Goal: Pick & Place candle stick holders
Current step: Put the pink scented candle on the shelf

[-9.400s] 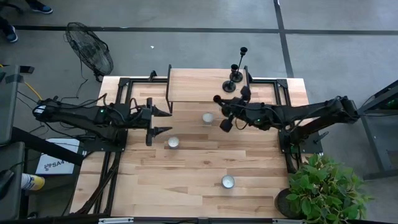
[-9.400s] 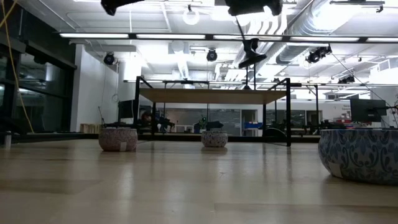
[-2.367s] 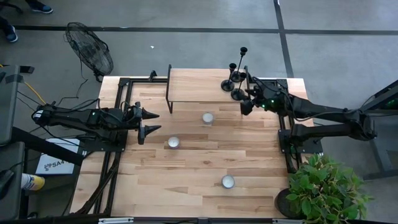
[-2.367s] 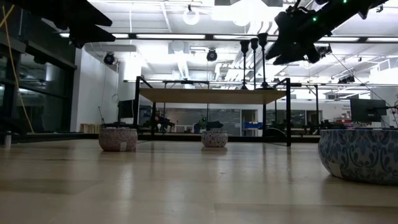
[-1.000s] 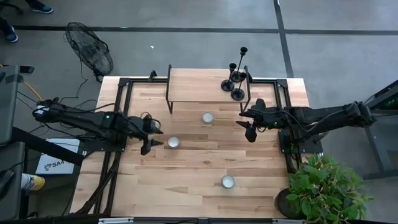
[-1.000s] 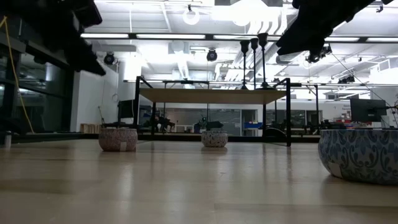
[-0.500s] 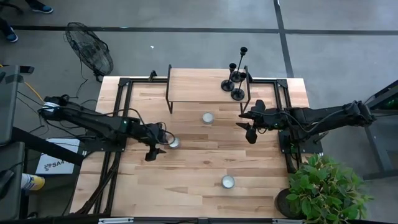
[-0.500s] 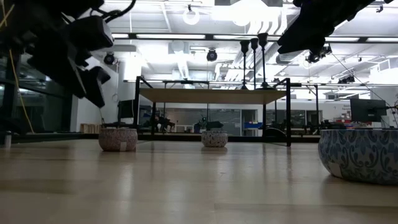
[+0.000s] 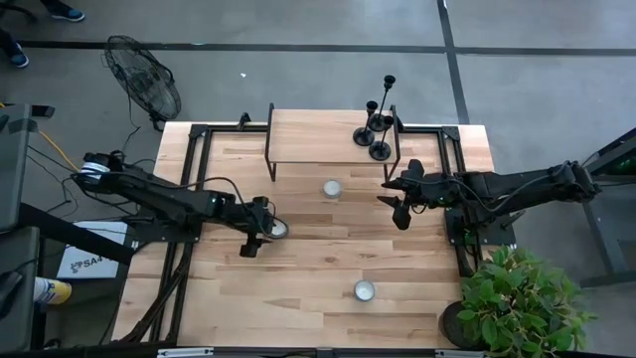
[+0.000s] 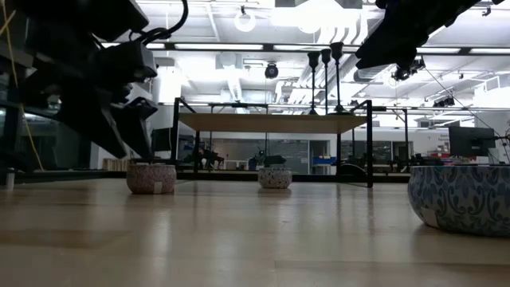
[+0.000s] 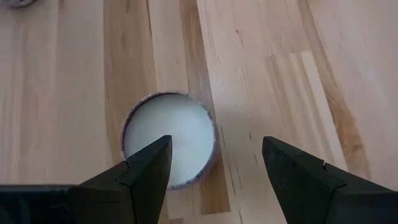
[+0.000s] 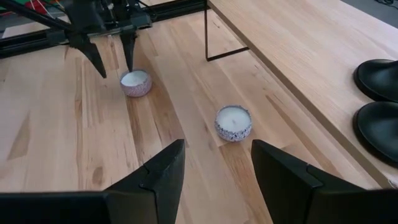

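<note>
Wooden tabletop (image 9: 298,268), seen from above, framed by black rails. Raised wooden shelf (image 9: 318,134) along the far edge, on thin black legs. Potted plant (image 9: 517,298) at the near right corner; floor fan (image 9: 144,80) beyond the far left corner.

Left arm (image 9: 159,199) reaching in from the left edge toward the tabletop's middle. Left tool (image 9: 260,235) lowered over the left candle tin (image 9: 277,228), fingers spread wide, one finger (image 11: 149,171) overlapping the tin's rim in the left wrist view, the other (image 11: 298,174) clear of it over bare wood; nothing gripped.

Right arm (image 9: 517,186) stretched in from the right edge, just in front of the shelf's right end. Right tool (image 9: 396,201) hanging above bare wood, fingers partly apart, empty; in the right wrist view, open wood visible between the two fingers (image 12: 158,174).

Three candle stick holders (image 9: 378,124) standing upright in a tight group on the right end of the shelf, round bases close together, stems of unequal height; in the low view, cup tops (image 10: 325,57) rising above the shelf board. Two of the domed bases (image 12: 379,78) visible at the edge of the right wrist view.

Middle candle tin (image 9: 332,188) near the shelf's front edge, between the two tools. Third candle tin (image 9: 365,290) alone toward the near edge, well apart from both arms; large in the low view's right foreground (image 10: 458,195), blue-and-white patterned wall.
</note>
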Robot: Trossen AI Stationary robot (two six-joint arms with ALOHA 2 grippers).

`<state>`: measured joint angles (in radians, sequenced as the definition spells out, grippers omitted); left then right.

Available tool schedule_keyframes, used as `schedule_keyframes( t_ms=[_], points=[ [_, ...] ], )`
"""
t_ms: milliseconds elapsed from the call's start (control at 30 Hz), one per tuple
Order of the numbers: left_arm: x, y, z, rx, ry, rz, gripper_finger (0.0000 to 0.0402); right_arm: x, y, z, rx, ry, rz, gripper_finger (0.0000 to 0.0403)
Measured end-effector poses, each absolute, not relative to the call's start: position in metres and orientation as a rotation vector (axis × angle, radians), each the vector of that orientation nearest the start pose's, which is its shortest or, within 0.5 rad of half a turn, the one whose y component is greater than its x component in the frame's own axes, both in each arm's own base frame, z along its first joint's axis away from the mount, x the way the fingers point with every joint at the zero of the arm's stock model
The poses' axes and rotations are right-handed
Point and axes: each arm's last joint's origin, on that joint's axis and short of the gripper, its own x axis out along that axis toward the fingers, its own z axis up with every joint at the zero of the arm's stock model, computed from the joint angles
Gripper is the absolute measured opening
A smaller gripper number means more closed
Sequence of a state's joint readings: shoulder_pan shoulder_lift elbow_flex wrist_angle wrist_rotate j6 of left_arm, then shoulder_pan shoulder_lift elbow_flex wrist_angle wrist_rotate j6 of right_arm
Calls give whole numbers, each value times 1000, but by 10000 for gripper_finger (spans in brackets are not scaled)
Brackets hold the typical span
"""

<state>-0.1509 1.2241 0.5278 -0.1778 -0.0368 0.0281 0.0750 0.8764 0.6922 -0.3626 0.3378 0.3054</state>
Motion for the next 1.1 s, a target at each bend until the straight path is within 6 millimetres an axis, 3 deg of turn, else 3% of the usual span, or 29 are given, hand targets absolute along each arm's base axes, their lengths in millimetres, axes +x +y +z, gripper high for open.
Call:
schedule_keyframes(
  t_ms=[467,1100],
  points=[
    [221,-32,159,162,889,-142,173,184,4,271,184,493,-335,181],
    [224,-32,148,182,938,-119,169,184,4,270,183,496,-336,181]
  ],
)
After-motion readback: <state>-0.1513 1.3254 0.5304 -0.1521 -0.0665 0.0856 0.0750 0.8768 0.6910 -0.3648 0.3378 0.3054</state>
